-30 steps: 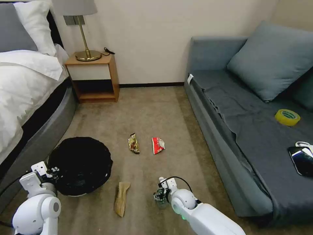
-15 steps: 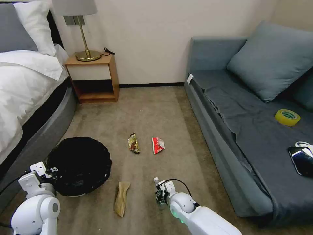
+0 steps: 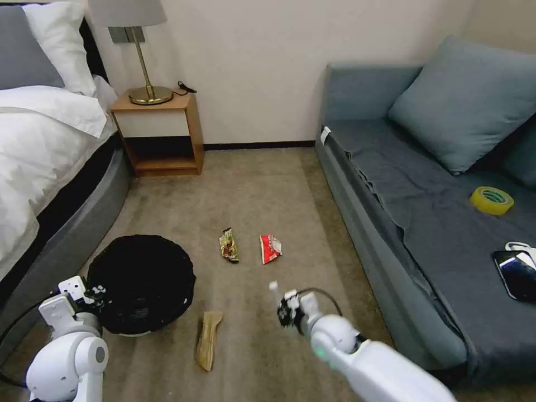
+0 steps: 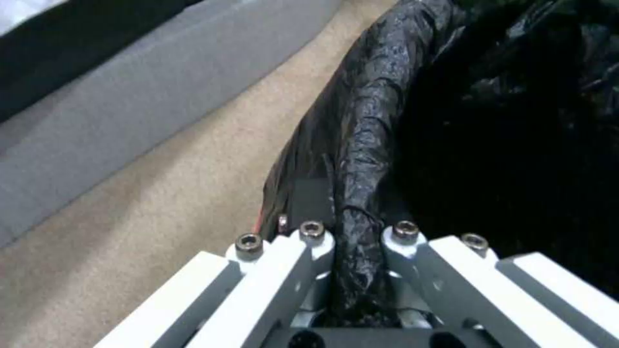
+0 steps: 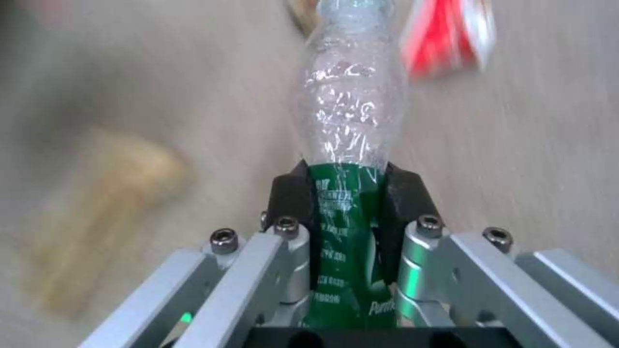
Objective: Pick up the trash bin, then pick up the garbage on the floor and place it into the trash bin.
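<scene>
Right wrist view showed the right gripper (image 5: 348, 212) clamped on the clear green-labelled bottle (image 5: 348, 125) — lower centre of the head view. The left gripper (image 4: 351, 241) pinched the black-lined trash bin (image 3: 139, 282) rim, lower left.

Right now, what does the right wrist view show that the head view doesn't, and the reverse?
Right wrist view alone: the right claw pads shut on the bottle at its green label. Head view alone: the left claw at the trash bin rim. Both: bottle, gold-brown wrapper, red-white packet, tan scrap.
</scene>
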Controlling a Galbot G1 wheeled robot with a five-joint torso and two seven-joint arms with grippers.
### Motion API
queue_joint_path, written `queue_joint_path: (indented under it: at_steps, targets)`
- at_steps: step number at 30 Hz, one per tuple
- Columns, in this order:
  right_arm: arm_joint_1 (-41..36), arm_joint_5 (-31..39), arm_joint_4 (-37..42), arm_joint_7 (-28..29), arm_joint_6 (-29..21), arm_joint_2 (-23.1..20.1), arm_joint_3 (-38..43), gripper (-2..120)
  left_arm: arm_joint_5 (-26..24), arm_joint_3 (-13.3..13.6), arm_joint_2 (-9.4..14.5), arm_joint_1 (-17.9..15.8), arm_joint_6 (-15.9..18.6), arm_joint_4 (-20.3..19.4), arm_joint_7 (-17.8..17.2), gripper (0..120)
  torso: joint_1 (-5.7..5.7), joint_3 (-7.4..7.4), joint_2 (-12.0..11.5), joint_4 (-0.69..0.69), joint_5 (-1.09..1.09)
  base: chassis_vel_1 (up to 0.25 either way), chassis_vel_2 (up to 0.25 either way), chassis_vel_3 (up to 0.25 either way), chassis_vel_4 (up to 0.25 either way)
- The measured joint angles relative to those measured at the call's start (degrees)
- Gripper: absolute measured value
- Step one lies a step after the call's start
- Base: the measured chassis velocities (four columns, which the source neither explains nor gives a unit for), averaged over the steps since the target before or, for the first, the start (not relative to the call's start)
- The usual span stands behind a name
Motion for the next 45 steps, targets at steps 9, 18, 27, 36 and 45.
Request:
queue_joint_path:
  at_steps: [9,18,27,36,45]
  targets:
    - [14.82,14.64,9.83,7.6,3.43,9.83,-8.0,14,1.22,2.25,-1.03,0.75,0.14,-0.21,-0.17,3,0.0,0.0,0.0,0.03,-0.01,0.0,0.0,0.0,0.0]
    - [19.71,13.46,-0.39,11.72,9.03,21.05,-23.03,14,1.91,2.84,-2.47,0.82,0.33,-1.17,-0.34,3,0.0,0.0,-0.01,0.01,-0.02,0.0,0.0,0.0,0.0]
    - [18.61,10.14,-6.56,13.54,12.23,25.46,-26.42,33,1.99,2.55,-2.78,0.99,0.37,-1.73,-0.37,3,0.0,0.0,-0.01,0.01,-0.01,0.0,0.0,0.0,0.0]
    - [18.66,9.63,-5.65,13.37,12.09,24.33,-25.81,63,1.97,2.62,-2.75,1.06,0.37,-1.79,-0.35,3,0.0,0.0,-0.01,0.01,-0.01,0.0,0.0,0.0,0.0]
    - [18.8,8.01,-5.2,12.85,11.98,24.17,-23.69,94,1.85,2.3,-2.63,1.17,0.35,-2.1,-0.33,3,0.0,0.0,-0.01,0.01,0.0,0.0,0.0,0.0,0.0]
